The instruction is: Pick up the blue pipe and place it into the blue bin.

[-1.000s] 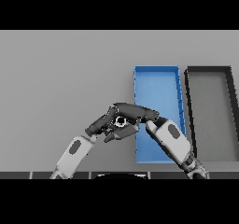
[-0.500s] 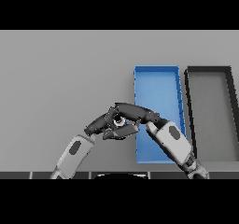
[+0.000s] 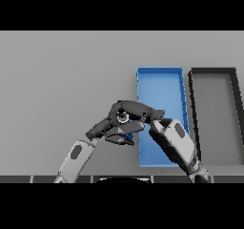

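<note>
The two hands meet just left of the blue bin (image 3: pixel 160 82), over the grey tabletop (image 3: pixel 62 80). The right hand (image 3: pixel 136 111) reaches leftward from its white forearm, which crosses the bin's lower half; its dark fingers point left and are curled, ending well left of the bin's left wall. The left hand (image 3: pixel 114 128) comes up from the lower left, its fingers curled beneath and against the right hand's fingers.

Between them sits a small pale round shape with a dark centre, and a sliver of blue shows below the left hand's fingers at the bin's left edge — probably the blue pipe (image 3: pixel 129 137), though almost all of it is hidden. Which hand has hold of it cannot be told, and neither can its long axis or the way it points; the round shape may be an open end facing the camera, but that is uncertain.

The blue bin is a long rectangle running away from the robot, its far half uncovered and its near half under the right forearm. Just beside it on the right, with a narrow strip of tabletop between, stands a dark bin (image 3: pixel 214 113) of similar shape with a grey floor. To the left of the hands and beyond both bins the tabletop lies wide — bare grey to the far edge.
</note>
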Controlling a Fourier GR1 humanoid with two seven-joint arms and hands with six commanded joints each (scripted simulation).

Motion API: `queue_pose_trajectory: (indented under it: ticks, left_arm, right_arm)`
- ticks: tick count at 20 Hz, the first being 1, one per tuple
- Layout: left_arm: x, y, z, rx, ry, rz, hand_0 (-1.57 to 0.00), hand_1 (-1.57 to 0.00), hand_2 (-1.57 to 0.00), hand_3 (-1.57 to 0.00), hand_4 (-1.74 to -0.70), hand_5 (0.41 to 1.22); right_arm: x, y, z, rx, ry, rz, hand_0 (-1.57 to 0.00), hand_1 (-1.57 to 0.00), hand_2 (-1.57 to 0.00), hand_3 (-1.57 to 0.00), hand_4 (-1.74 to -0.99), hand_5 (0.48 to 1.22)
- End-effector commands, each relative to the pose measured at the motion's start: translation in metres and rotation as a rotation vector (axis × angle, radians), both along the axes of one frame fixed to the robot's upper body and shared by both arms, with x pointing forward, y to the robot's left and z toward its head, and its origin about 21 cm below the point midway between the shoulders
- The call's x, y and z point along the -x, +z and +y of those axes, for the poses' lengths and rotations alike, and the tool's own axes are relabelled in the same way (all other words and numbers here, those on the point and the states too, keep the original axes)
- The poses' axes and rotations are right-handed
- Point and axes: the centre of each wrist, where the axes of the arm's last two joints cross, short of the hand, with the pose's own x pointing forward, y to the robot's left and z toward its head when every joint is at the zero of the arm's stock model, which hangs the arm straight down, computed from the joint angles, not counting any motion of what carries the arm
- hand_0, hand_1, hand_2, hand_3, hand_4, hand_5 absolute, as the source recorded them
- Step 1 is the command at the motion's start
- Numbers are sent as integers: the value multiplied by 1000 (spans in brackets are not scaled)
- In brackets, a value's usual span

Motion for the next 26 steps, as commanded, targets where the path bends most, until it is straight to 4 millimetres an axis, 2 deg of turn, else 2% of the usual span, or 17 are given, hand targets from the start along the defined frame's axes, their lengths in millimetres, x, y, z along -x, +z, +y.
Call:
queue_pose_trajectory:
  ticks: [1, 3, 7, 8, 10, 12, 13, 14, 16, 18, 19, 25, 26]
  left_arm:
    - [1, 0, -2, -16, 3, 16, -11, -10, -10, -10, -918, 527]
    - [1, 1, -2, -43, 20, 32, -7, -6, -6, -6, -923, 507]
    - [8, 1, -2, -56, 18, 41, -2, -2, -2, -2, -927, 491]
    - [6, 1, 3, -66, 26, 35, -2, -1, -1, -1, -925, 488]
    - [7, 1, 3, -74, 24, 36, -1, -1, 0, 0, -916, 486]
    - [3, 5, 3, -84, 31, 23, 0, 0, 0, 0, -904, 487]
    - [4, 2, 4, -90, 30, 30, 0, 0, 0, 0, -899, 487]
    - [5, 3, 10, -82, 30, 21, 0, 0, 0, 0, -891, 486]
    - [3, 7, 7, -85, 35, 21, 1, 1, 1, 1, -889, 484]
    - [5, 5, 6, -89, 33, 22, 1, 1, 1, 1, -886, 482]
    - [5, 7, 6, -83, 35, 20, 1, 1, 1, 1, -883, 481]
    - [3, 5, 13, -84, 38, 10, 1, 1, 1, 1, -870, 483]
    - [3, 4, 14, -93, 39, 9, 1, 1, 1, 1, -868, 481]
  right_arm:
    - [-3, 13, -3, -18, -6, 39, -1571, -1571, -1571, -1571, -1491, 1221]
    - [-7, 42, -10, -63, -26, 23, -1571, -1571, -1571, -1571, -1491, 1221]
    - [-15, 97, -9, -131, -10, -87, -1571, -1571, -1571, -1571, -1495, 1221]
    - [-21, 105, -11, -145, -26, -84, -1571, -1571, -1571, -1571, -1495, 1221]
    - [-29, 124, -22, -189, -137, -97, -1571, -1571, -1571, -1571, -1496, 1221]
    - [-46, 139, -34, -200, -276, -91, -1571, -1571, -1571, -1571, -1497, 1221]
    - [-57, 139, -42, -192, -333, -82, -1571, -1571, -1571, -1571, -1497, 1221]
    - [-64, 138, -51, -169, -384, -89, -1571, -1571, -1571, -1571, -1498, 1221]
    - [-80, 132, -68, -149, -474, -48, -1571, -1571, -1571, -1571, -1498, 1221]
    - [-100, 111, -85, -106, -562, 22, -1571, -1571, -1571, -1571, -1498, 1221]
    - [-107, 93, -93, -89, -606, 62, -1571, -1571, -1571, -1571, -1498, 1221]
    - [-113, 12, -136, 72, -825, 276, -1571, -1571, -1571, -1571, -1499, 1221]
    - [-112, 6, -139, 104, -853, 306, -1571, -1571, -1571, -1571, -1499, 1221]
